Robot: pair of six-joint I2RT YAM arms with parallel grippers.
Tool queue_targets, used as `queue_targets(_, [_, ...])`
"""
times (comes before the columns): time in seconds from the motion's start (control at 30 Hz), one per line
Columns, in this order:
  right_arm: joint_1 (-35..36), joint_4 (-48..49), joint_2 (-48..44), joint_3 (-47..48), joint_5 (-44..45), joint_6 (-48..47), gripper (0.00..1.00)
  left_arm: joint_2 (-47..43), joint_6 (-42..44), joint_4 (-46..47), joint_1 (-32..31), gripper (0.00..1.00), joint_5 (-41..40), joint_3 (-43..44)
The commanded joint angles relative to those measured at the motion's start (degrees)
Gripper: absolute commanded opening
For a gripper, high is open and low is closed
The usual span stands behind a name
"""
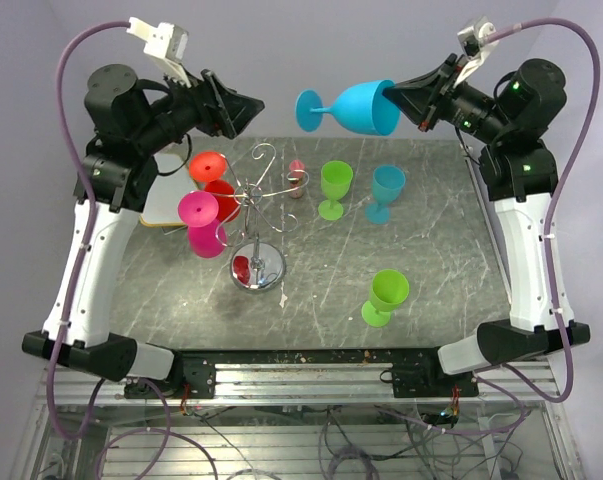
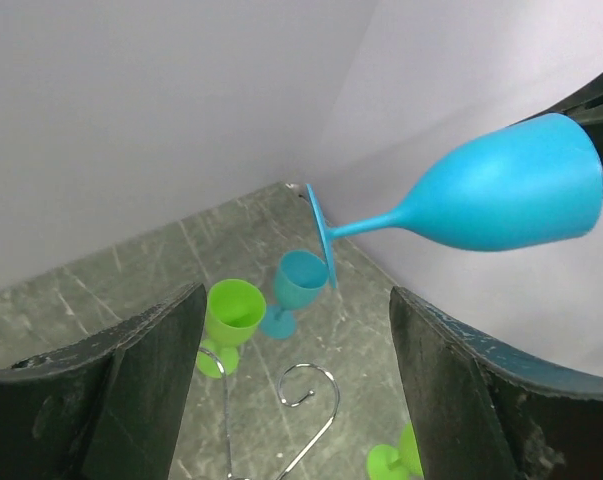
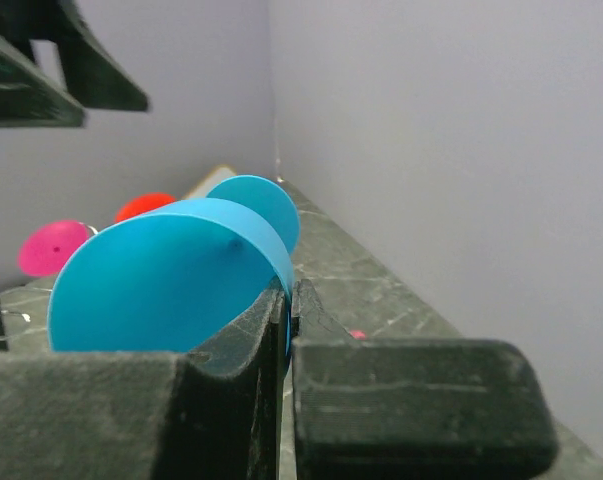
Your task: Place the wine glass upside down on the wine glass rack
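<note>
wine glass (image 1: 366,108) held sideways in midair
right gripper (image 1: 392,96) pinches its rim; left gripper (image 1: 253,103) gapes at nine o'clock. thin pinch may slip in transfer.

Both my arms were raised high, forearms angled inward toward each other. My left tool (image 1: 249,104) had its jaws wide apart; my right tool (image 1: 393,97) was pinched shut on the wine glass (image 1: 366,108) rim.

Two blue glasses (image 1: 366,108) (image 1: 386,185), two green (image 1: 335,182) (image 1: 388,290), one red (image 1: 221,198), one magenta (image 1: 207,238), one wire rack (image 1: 272,270)
</note>
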Motion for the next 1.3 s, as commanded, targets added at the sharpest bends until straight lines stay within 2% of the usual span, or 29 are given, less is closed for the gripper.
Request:
queue_targets(0.0, [2.7, 3.3, 1.0, 2.6, -1.1, 2.7, 0.00, 2.7, -5.6, 3.8, -1.4, 0.83, 1.7, 0.4])
queue_targets(0.43, [5.3, 2.2, 0.8, 1.2, 0.0, -0.5, 0.00, 7.6, -9.6, 4.0, -5.2, 0.71, 4.6, -1.0])
queue_targets(0.63, [5.7, 1.5, 0.7, 0.9, 0.8, -1.9, 0.00, 8.7, -9.8, 4.7, -6.1, 0.51, 6.0, -0.9])
queue_targets(0.9, [6.1, 1.3, 0.5, 0.4, 1.2, -2.6, 0.00, 9.4, -10.0, 4.5, -6.5, 0.37, 6.2, -1.5])
queue_targets(1.17, [6.3, 1.1, -0.2, -1.6, 0.5, -3.4, 0.00, 9.1, -9.9, 5.5, -6.6, 0.07, 5.4, -2.1])
queue_targets(1.23, [6.3, 0.5, -0.5, -2.0, 0.7, -4.4, 0.00, 8.5, -9.1, 4.9, -6.6, 0.07, 3.7, -2.1])
queue_targets(1.27, [6.3, 0.0, -0.8, -2.0, 0.8, -5.0, 0.07, 8.1, -8.6, 4.7, -6.6, 0.07, 2.8, -2.0])
